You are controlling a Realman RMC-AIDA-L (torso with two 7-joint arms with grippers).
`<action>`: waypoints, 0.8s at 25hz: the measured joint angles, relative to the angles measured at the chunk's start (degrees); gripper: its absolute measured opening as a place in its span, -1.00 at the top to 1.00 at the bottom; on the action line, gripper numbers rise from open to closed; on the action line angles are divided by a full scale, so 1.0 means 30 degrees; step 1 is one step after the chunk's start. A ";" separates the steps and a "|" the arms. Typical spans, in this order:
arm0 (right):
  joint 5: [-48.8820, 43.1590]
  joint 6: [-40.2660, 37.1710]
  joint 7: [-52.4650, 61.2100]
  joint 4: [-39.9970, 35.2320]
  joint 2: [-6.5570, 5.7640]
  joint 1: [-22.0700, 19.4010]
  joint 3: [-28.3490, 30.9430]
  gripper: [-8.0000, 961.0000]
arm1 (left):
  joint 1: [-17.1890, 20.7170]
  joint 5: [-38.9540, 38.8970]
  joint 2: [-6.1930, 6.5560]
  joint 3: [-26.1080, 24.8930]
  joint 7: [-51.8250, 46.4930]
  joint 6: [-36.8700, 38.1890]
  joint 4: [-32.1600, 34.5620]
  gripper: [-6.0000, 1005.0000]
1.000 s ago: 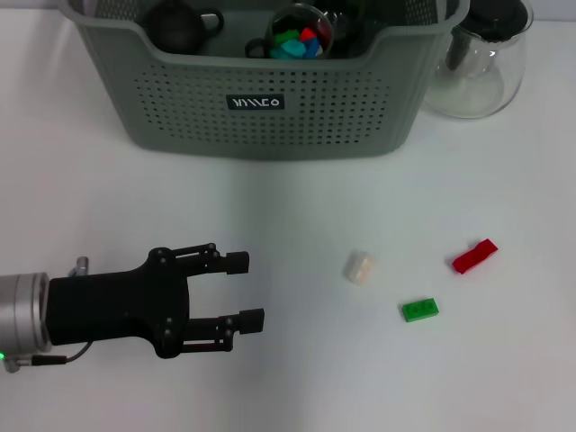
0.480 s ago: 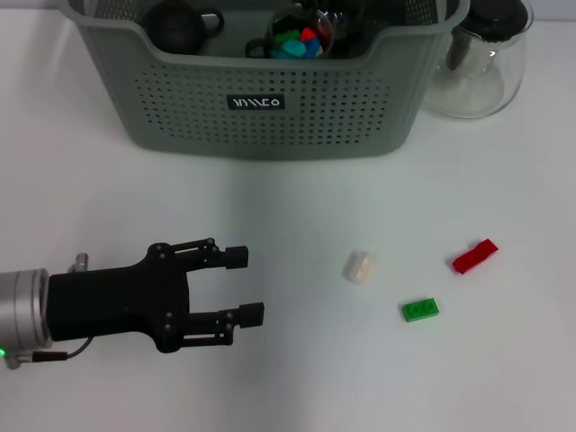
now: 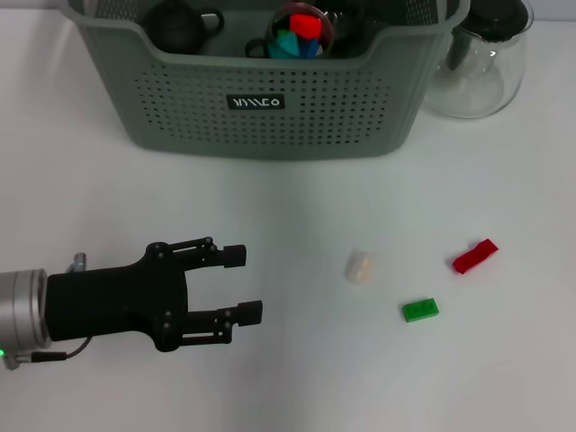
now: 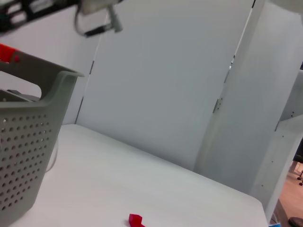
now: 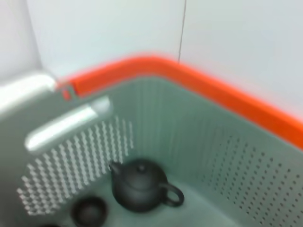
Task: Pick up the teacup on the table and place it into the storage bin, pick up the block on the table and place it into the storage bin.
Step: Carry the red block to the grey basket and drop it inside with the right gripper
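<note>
With our left gripper (image 3: 245, 284) spread open and empty at the table's (image 3: 297, 378) 8 o'clock, we should square its fingers around the white block (image 3: 358, 267) at its 3 o'clock before closing; we cannot tell how the right one's fingers stand.

Storage bin (image 3: 270, 99): matt grey-green perforated plastic. Glass pot (image 3: 477, 67): clear, glossy. Table (image 3: 297, 378): smooth white. Left gripper (image 3: 238, 284): matt black, brushed-metal wrist.

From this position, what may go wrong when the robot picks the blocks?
1. The white block, green block and red block are small and lie flat; the open left gripper may push them instead of gripping.
2. The glass pot stands beside the storage bin; an arm may hit it.
</note>
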 joint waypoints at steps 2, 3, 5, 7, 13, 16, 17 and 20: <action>0.1348 -0.1538 -0.0675 -0.3006 -0.0083 -0.1726 0.0093 0.01 | 0.0010 0.0000 0.0001 -0.0012 0.0000 0.0000 0.0001 -0.52; 0.2283 -0.2590 -0.1381 -0.4849 -0.0099 -0.2698 0.0284 -0.17 | 0.0010 0.0000 -0.0002 -0.0010 0.0001 0.0002 0.0000 -0.52; 0.4252 -0.4513 -0.2957 -0.8013 -0.0123 -0.4730 0.0850 -0.51 | 0.0011 -0.0003 0.0002 -0.0012 0.0001 -0.0001 0.0002 -0.52; 0.6537 -0.6589 -0.5090 -1.0499 -0.0127 -0.6863 0.1608 -0.58 | -0.0013 -0.0010 0.0003 -0.0018 0.0001 -0.0027 0.0000 -0.52; 0.9628 -1.4872 -1.1862 -1.2609 -0.0247 -1.1661 0.4777 -0.68 | -0.0097 -0.0027 0.0082 -0.0258 0.0017 -0.0089 0.0001 -0.52; 0.8914 -1.6690 -1.2443 -1.2615 -0.0261 -1.2129 0.5536 -0.68 | -0.0156 -0.0029 0.0088 -0.0260 0.0019 -0.0091 0.0001 -0.52; 0.8246 -1.7295 -1.2436 -1.2619 -0.0266 -1.2270 0.5879 -0.68 | -0.0191 -0.0029 0.0089 -0.0264 0.0017 -0.0093 0.0001 -0.52; 0.5829 -1.7900 -1.1948 -1.2576 -0.0132 -1.2369 0.6448 -0.68 | -0.0291 -0.0028 0.0087 -0.0267 0.0006 -0.0116 0.0001 -0.52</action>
